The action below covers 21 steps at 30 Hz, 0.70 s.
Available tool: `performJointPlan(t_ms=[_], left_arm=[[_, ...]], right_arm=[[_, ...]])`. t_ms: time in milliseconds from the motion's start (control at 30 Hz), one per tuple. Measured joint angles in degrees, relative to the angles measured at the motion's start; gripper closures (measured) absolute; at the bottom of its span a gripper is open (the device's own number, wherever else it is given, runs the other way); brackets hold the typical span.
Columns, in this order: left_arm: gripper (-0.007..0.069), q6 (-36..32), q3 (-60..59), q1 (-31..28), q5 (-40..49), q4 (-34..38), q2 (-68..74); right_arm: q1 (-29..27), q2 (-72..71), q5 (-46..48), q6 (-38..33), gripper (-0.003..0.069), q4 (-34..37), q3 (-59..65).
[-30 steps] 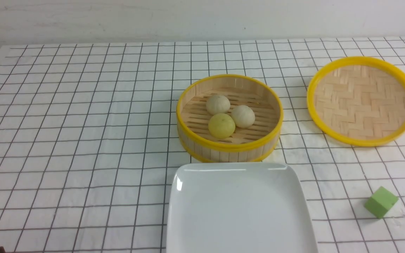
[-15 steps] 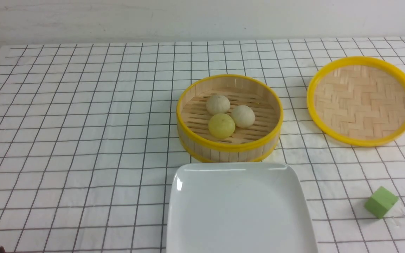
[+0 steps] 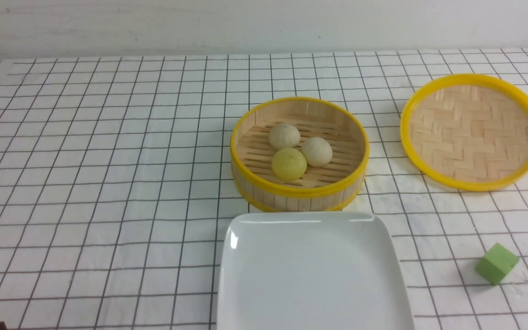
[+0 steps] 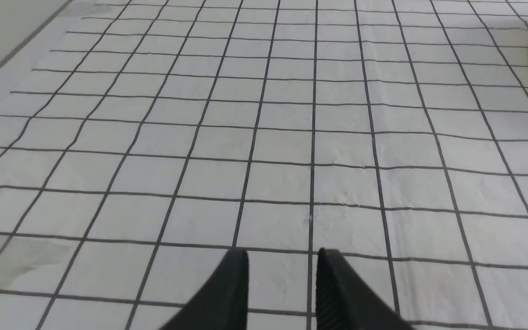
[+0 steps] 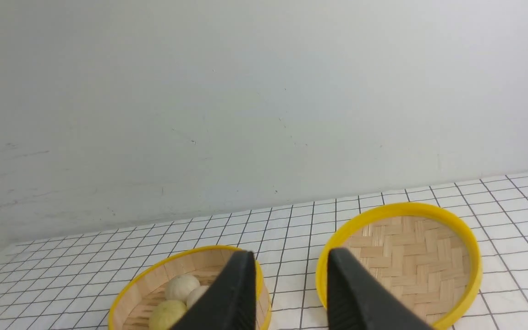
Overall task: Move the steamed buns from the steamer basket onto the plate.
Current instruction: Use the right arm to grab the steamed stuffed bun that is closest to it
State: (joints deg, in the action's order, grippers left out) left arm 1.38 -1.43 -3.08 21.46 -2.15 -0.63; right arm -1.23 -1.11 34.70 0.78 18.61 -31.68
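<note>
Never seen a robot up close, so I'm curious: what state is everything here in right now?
Steamer basket, uncovered, not yet emptied.
Buns, all three inside it.
Plate, bare.
Lid, off, lying beside the basket.
Left gripper, open, empty.
Right gripper, open, empty.

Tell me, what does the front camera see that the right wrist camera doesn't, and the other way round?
Only the front view shows the white plate and the green cube. Only the right wrist view shows the right gripper, its two black fingers apart with nothing between them. Both show the basket holding three buns, the lid lying beside it, and the checked cloth.
</note>
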Motion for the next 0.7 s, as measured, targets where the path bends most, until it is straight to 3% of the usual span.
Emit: performJointPlan(t_ms=[700], left_arm=[[0.0382, 0.0, 0.0, 0.0, 0.0, 0.0, 0.0]], right_arm=[[0.0, 0.0, 0.2, 0.1, 0.0417, 2.5, 0.0]])
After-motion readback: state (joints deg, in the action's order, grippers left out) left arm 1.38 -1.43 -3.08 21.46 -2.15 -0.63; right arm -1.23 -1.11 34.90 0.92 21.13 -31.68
